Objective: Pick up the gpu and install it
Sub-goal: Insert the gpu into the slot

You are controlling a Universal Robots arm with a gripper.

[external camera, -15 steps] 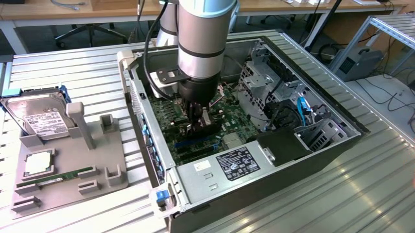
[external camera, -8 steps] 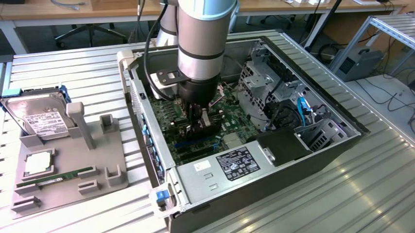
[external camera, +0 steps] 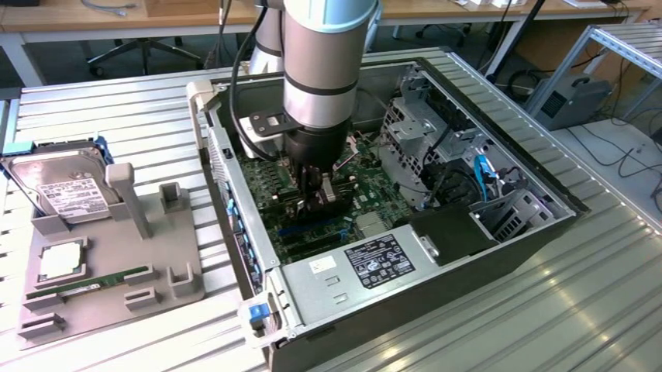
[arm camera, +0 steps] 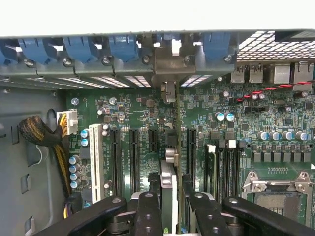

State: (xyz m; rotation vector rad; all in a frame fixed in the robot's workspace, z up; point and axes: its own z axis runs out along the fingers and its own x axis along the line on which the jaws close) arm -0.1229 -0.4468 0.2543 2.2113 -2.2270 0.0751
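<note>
A workshop with wooden benches and an office chair lies behind a ribbed metal table, on which an open computer case lies on its side. On the exterior view's left of the case stands a grey parts holder carrying a silver hard drive with a white label, a square processor and a narrow green memory stick. The robot arm reaches straight down into the case, over the green motherboard. The gripper sits low above the board, and its black fingers are clamped on the gpu, a thin dark card held on edge between them. In the wrist view the card runs away from the fingers toward the rear wall of the case, and its pale metal bracket stands upright against the row of blue slot latches. The lower edge of the card lies along the motherboard between the black expansion slots and the memory slots; whether it is fully seated in a slot cannot be told. A power supply with a black label occupies the near end of the case, and a drive cage the far side.
</note>
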